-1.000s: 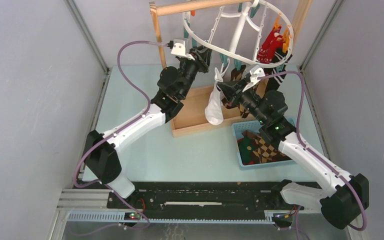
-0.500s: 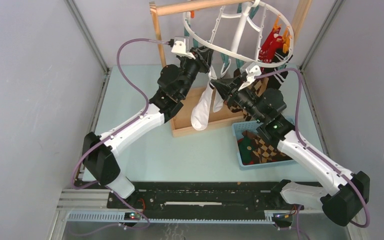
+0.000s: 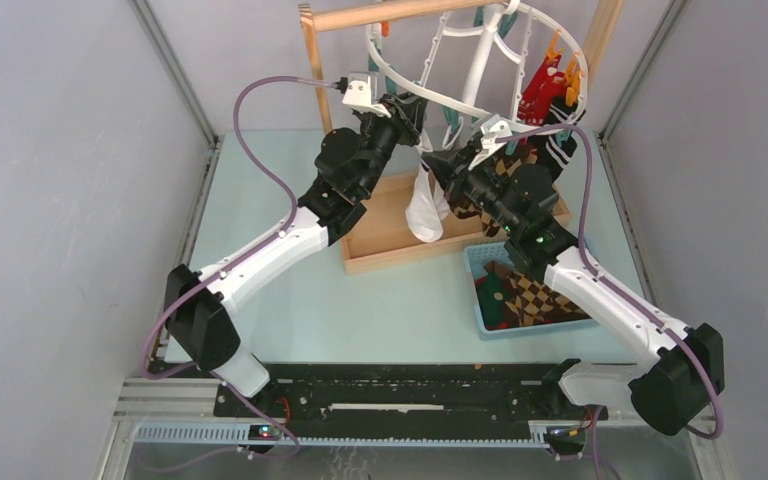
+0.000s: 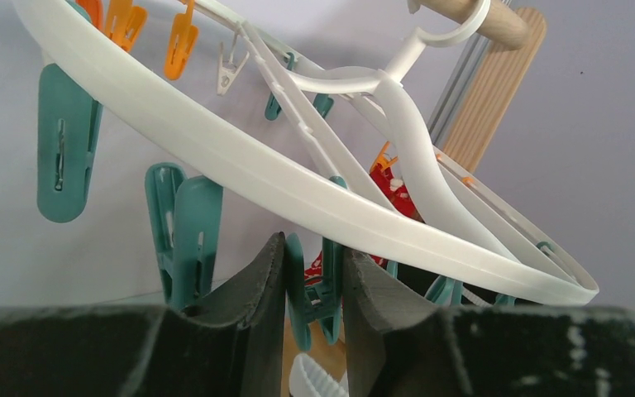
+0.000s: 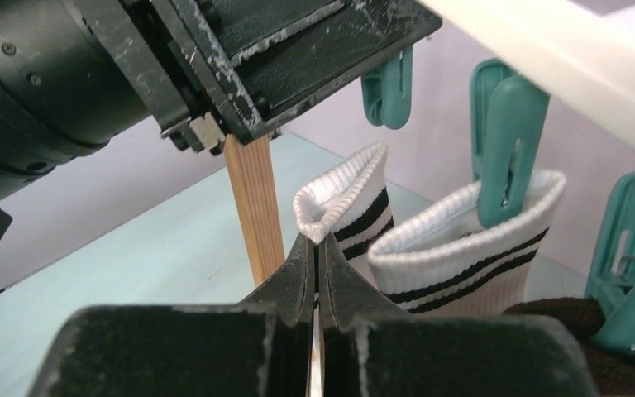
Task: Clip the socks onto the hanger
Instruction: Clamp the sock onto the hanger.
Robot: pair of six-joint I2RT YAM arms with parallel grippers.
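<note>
Sock (image 5: 343, 207), white with black stripes, hangs under the hanger (image 4: 240, 157) rim (a second sock (image 5: 463, 244) beside it is already clipped), its cuff pinched in the closed right gripper (image 5: 314, 248). The left gripper (image 4: 314, 269) squeezes a teal clip (image 4: 306, 289).

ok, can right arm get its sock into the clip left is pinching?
Probably yes. The right gripper is shut on the white sock, its cuff just under the teal clip in the left gripper; nothing between.

Robotics lab test cell.
Grey panels (image 3: 50, 200) on aluminium posts (image 3: 176, 75) enclose a pale worktop (image 3: 410, 300); robot arms (image 3: 270, 250) bolt to a rail (image 3: 410, 395).
</note>
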